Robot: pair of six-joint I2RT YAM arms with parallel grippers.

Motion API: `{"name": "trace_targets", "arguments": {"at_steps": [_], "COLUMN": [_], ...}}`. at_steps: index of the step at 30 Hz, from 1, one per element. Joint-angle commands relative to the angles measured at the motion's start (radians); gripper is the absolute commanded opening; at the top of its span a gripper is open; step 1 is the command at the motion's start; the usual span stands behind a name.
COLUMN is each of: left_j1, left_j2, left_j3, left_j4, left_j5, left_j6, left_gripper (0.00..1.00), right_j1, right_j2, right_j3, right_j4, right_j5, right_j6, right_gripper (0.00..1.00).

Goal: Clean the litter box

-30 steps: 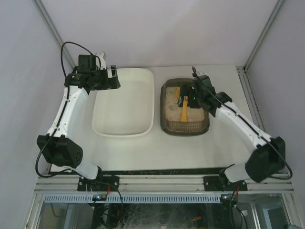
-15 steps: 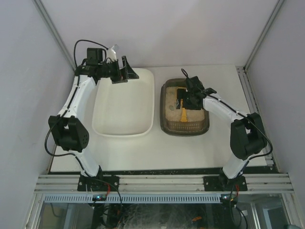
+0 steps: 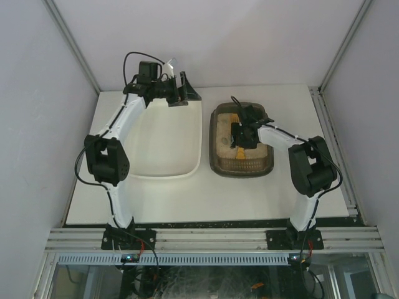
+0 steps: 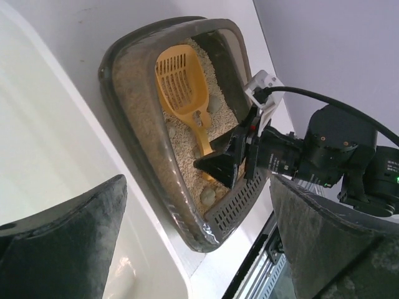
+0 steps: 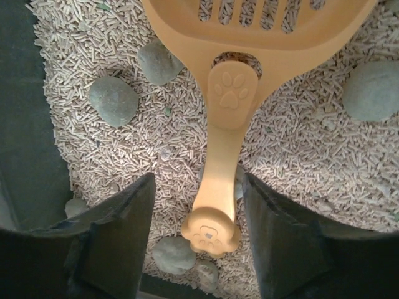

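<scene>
The dark brown litter box (image 3: 240, 169) sits right of centre, filled with beige pellet litter. An orange scoop (image 3: 240, 151) lies in it, head toward the back. My right gripper (image 3: 243, 134) is open, low over the litter. In the right wrist view (image 5: 198, 205) its jaws stand on either side of the scoop's handle (image 5: 227, 124), with a gap on both sides. Several grey clumps (image 5: 112, 101) lie in the litter. My left gripper (image 3: 185, 93) is open and empty above the back right corner of the white tub. Its wrist view (image 4: 198, 187) looks at the litter box (image 4: 134, 162) and the scoop (image 4: 177, 81).
A large white plastic tub (image 3: 163, 140) stands left of the litter box, almost touching it, and also shows in the left wrist view (image 4: 56, 143). Grey walls enclose the table on three sides. A metal rail (image 3: 212, 238) runs along the near edge.
My left gripper has swung from the tub's back left corner to its back right corner. My right gripper has moved left and down, over the scoop's handle.
</scene>
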Motion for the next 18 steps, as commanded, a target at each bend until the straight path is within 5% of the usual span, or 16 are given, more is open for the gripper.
{"name": "trace_targets", "arguments": {"at_steps": [1,5,8,18], "left_j1": [-0.027,-0.051,-0.068,-0.094], "left_j2": [0.030,0.052,0.066,0.128], "left_j3": [0.072,0.066,0.065,0.159], "left_j4": [0.076,0.086,0.087,0.057], "left_j5": [-0.015,-0.039,-0.051,0.031], "left_j6": [-0.055,-0.076,-0.079,-0.070], "left_gripper": [1.00,1.00,1.00,1.00], "right_j1": [-0.014,-0.019,-0.022,-0.032], "right_j2": [0.007,0.021,0.028,-0.103], "right_j3": [0.005,0.007,0.019,0.117], "right_j4": [0.067,0.076,0.059,-0.081], "right_j5": [-0.008,-0.019,-0.012,-0.001], "right_j6": [-0.001,-0.005,-0.014,-0.068], "right_gripper": [0.51,0.29,0.02,0.00]}}
